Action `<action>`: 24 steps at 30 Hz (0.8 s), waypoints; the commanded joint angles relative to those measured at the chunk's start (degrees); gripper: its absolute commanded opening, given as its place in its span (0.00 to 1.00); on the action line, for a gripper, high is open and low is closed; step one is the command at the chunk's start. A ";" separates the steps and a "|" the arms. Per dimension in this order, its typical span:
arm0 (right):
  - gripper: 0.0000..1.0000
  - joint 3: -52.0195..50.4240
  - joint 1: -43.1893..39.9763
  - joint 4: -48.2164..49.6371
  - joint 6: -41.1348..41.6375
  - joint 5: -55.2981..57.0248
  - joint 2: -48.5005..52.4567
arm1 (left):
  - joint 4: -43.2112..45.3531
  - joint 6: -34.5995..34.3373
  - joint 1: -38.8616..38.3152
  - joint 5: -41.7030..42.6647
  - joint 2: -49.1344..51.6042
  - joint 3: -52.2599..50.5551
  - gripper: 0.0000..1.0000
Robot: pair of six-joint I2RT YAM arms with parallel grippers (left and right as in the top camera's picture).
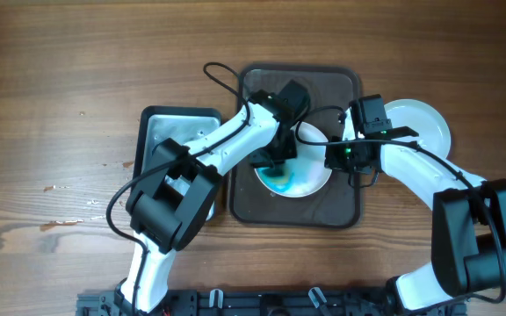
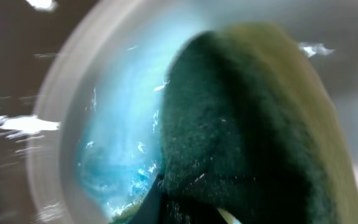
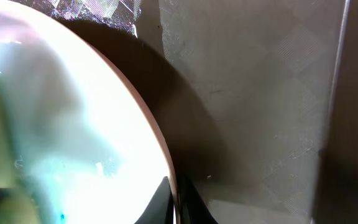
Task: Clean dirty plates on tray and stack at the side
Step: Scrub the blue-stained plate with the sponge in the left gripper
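Wooden table carries dark brown tray centre, black tub just left, white plate just right.

Place: a lab-style robot test bench, staged for dish-washing.
Surface: plain wood-grain table.
Machines: left arm and right arm, white and black, rising from the near edge.
Props: brown tray, blue-smeared plate, green sponge, black tub at left.

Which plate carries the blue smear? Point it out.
The plate on the tray, with the sponge pressed on it: blue wash across its middle. The other plate, on the table right of the tray, looks plain white.
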 commanded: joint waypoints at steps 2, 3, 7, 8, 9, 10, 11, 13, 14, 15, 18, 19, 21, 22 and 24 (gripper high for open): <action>0.04 -0.61 -0.15 -0.68 0.63 5.79 0.94 | -4.50 1.70 3.08 -21.88 2.49 -2.51 0.04; 0.04 -0.61 -0.15 -0.79 0.63 5.79 0.94 | -3.28 2.93 3.23 -20.55 2.49 -2.51 0.04; 0.04 -0.61 -0.15 -1.27 0.46 5.79 0.94 | 3.39 5.31 3.21 -4.87 2.51 -2.51 0.04; 0.04 -0.61 -0.15 -1.51 0.44 5.79 0.94 | 5.64 5.29 3.15 1.20 2.54 -2.54 0.04; 0.04 -0.61 -0.15 -1.77 0.46 5.75 0.94 | 9.42 5.29 2.95 10.54 2.60 -2.54 0.04; 0.04 -0.61 -0.15 -1.90 0.46 5.75 0.94 | 11.76 5.27 2.73 15.50 2.64 -2.54 0.04; 0.04 -0.61 -0.15 -2.03 0.48 5.75 0.94 | 14.43 5.27 2.38 20.26 2.71 -2.54 0.04; 0.04 -0.61 -0.13 -2.16 0.48 5.66 0.94 | 19.10 5.05 1.14 25.38 2.71 -2.54 0.04; 0.05 -0.61 -0.13 -2.23 0.46 5.57 0.94 | 20.76 4.98 0.33 25.77 2.71 -2.54 0.04; 0.04 -0.61 -0.13 -2.29 0.48 5.55 0.94 | 21.97 4.85 -0.61 25.75 2.71 -2.54 0.04; 0.04 -0.61 -0.13 -2.34 0.46 5.57 0.94 | 24.35 4.85 -2.49 25.70 3.23 -2.54 0.05; 0.04 -0.61 -0.13 -2.34 0.46 5.55 0.94 | 24.79 4.85 -2.95 25.68 3.65 -2.54 0.04; 0.04 -0.61 -0.13 -2.34 0.50 5.57 0.94 | 24.33 4.85 -3.19 25.68 4.76 -2.54 0.04; 0.04 -0.61 -0.13 -2.34 0.50 5.57 0.94 | 23.43 4.85 -3.08 25.68 5.42 -2.54 0.04; 0.04 -0.61 -0.13 -2.43 0.44 5.57 0.94 | 20.04 5.07 -2.21 25.18 5.79 -2.54 0.04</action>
